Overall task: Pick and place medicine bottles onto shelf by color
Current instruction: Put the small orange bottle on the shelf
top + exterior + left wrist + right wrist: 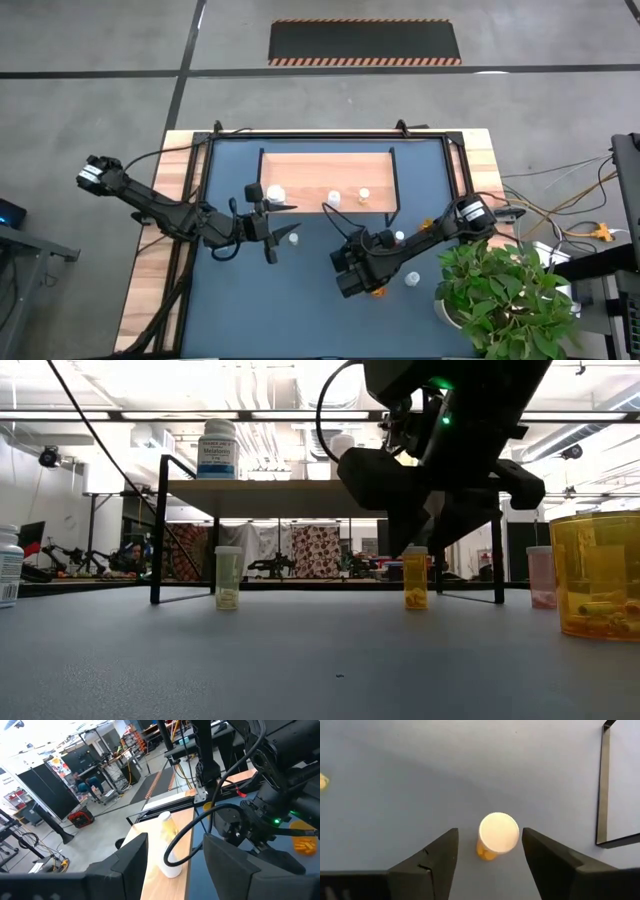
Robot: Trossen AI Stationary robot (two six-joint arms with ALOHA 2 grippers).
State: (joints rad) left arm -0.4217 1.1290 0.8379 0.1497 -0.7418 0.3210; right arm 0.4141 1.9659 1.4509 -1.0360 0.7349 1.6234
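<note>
Dark blue tabletop [300, 300], right half, well short of the shelf [325, 180] at its far edge: my right claw [487, 852] hangs spread over an upright orange bottle [496, 836] for straddling, while my left claw [270, 235], also spread, waits beside a white bottle [294, 239].

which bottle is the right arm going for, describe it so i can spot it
Find the potted plant at the table's corner. Beside it is the right pincer, open around an orange bottle. It alone stands between fingers, upright, with a pale cap.
</note>
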